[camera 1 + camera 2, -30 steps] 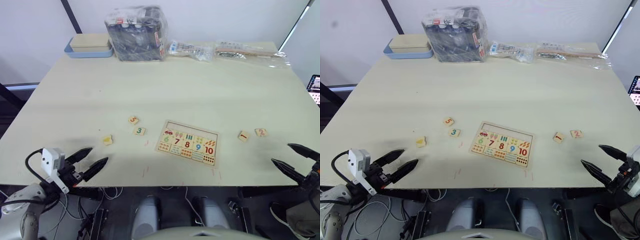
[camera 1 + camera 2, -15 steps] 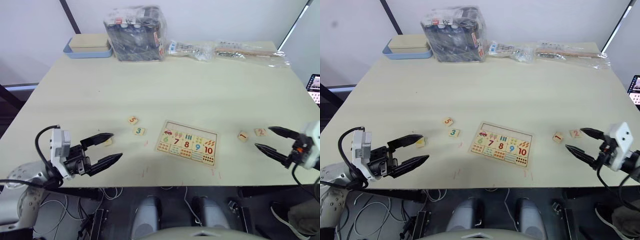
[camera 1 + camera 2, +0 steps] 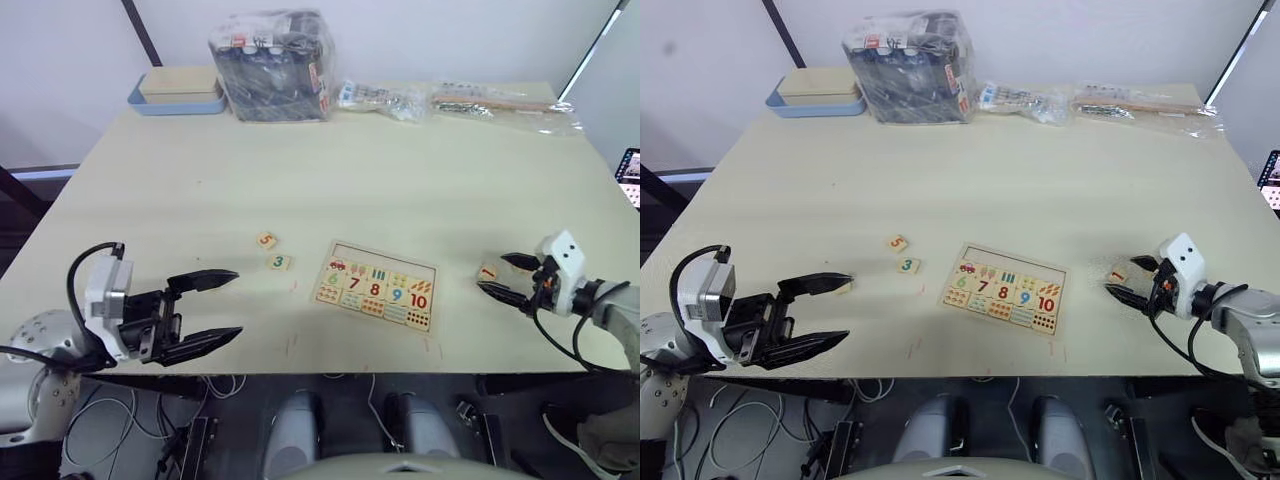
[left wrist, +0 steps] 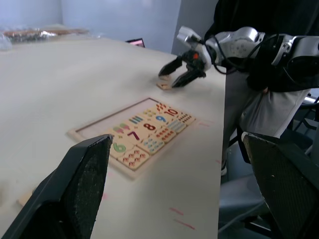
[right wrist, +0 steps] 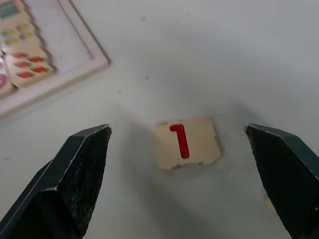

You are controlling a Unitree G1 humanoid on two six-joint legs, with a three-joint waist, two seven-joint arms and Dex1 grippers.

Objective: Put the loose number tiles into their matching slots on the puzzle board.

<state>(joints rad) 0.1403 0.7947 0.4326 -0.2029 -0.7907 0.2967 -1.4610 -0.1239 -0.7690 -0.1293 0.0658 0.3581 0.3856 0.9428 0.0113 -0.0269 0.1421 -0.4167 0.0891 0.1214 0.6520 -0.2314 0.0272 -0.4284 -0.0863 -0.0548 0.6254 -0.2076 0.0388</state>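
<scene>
From my seat, the hard part is counting tiles. I can read the 5 tile and the 3 tile lying close together on the table, a little to the left of the puzzle board. The 1 tile is clear in the right wrist view, flat on the table off the board's right edge, apart from it. A corner of another tile peeks past one right finger; I cannot read its digit. In the right eye view, the tip of the left gripper's upper finger covers most of a pale tile, digit unreadable.

The board sits near the table's front edge, about midway along it, with numbers 6 to 10 in place and an empty strip along its top row.

My right gripper has its fingers spread wide with the 1 tile between them; neither finger touches it. My left gripper is spread wide as well, holding nothing, over the front-left part of the table, well left of the board.

At the far edge sit a blue-rimmed tray, a wrapped dark bundle and clear bags.
</scene>
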